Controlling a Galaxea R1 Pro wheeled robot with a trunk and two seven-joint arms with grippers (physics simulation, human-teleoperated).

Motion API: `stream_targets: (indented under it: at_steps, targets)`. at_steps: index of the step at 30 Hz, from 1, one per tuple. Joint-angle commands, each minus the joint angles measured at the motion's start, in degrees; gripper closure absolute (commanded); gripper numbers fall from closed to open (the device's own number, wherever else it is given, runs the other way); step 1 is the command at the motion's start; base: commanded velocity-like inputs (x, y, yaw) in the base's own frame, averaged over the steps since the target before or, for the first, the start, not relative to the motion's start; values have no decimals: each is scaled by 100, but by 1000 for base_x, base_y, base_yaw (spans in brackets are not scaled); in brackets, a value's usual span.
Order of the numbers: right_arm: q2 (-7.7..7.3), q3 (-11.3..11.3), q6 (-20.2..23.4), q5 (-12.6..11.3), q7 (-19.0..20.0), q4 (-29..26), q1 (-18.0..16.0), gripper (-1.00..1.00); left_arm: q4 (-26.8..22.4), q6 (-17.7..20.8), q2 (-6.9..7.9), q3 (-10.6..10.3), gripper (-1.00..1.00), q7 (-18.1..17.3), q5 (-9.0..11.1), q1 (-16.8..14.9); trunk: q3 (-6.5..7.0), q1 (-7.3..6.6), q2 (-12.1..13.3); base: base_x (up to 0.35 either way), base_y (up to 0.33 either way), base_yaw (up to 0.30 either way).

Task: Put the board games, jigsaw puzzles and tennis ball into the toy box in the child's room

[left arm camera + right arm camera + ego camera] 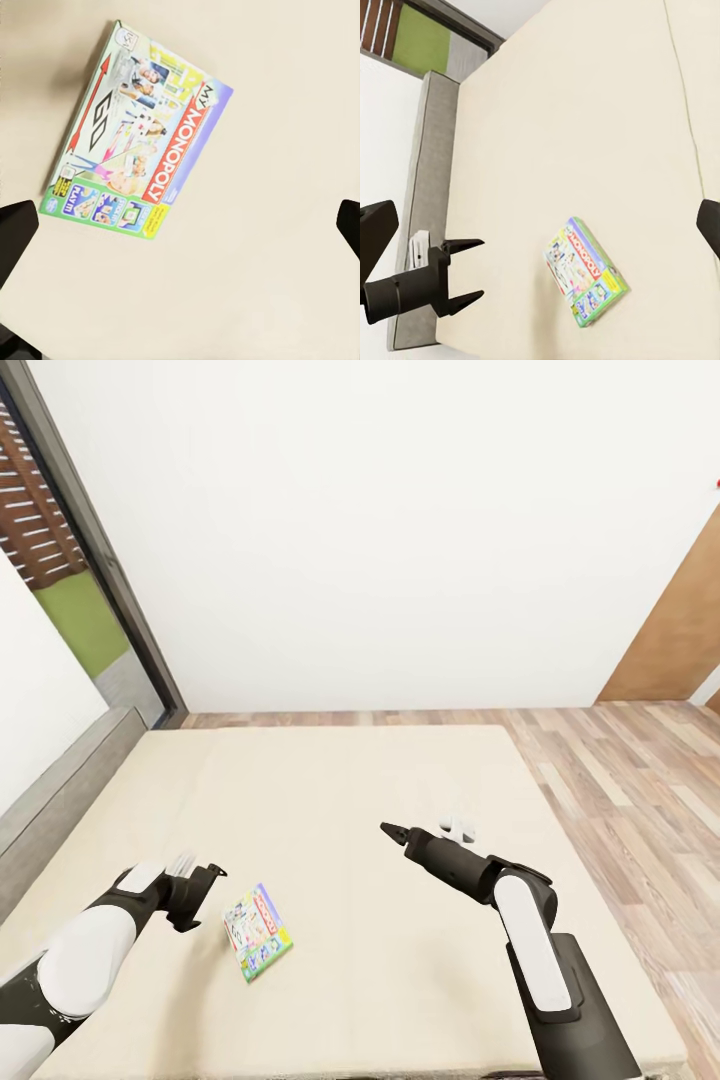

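A: What's the biggest thing in front of you?

B: The bed (400,810), cream top, taking up most of the head view. Its far edge stops just short of the white wall (400,510); wood floor (640,780) runs along its right edge, and a grey headboard (50,800) along the left edge. There's a dark-framed window (70,510) at the far left corner and a brown door (680,620) to the far right.

A: And the board game?

B: Your board game (258,932) lies flat on the bed, near the front edge, left of center. It's a "My Monopoly" box w/ a green border. It sits askew to the bed's edges. Nothing touches it.

A: Where's the left gripper?

B: Left gripper (208,890) hangs just beside the box, on its left, apart from it. In the right wrist view you see its two dark fingers (461,244) spread w/ a clear gap, nothing between them. In the left wrist view the box (135,135) is ahead of the fingers, not between them.

A: Right gripper?

B: Right gripper (390,830) is over the middle of the bed, well apart from the box, pointing toward the left edge. In the head view it ends in a dark point; in its own wrist view the fingertips sit at opposite edges w/ the box (585,271) far between, so it's spread wide & holding nothing.
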Motion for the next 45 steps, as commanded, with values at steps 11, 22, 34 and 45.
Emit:
stream_targets:
  at_steps: [11,22,34,45]
  targets:
    - [2,7,20,-60,-58,-7,-5,-100,-15,13,-5,150,-100,49,62,-3,-113,3,-11,0,0,0]
    - [12,48,19,-60,-54,-7,-5,-100,-54,-428,-12,163,-100,57,62,-39,-215,3,-11,0,0,0]
    - [42,62,24,-52,-58,-7,-5,-100,-69,-1415,-145,161,-100,104,49,-47,-326,3,-11,0,0,0]
    - [20,61,27,-34,-58,-7,-5,-100,-81,-1529,-254,153,-100,119,46,-47,-428,3,-11,0,0,0]
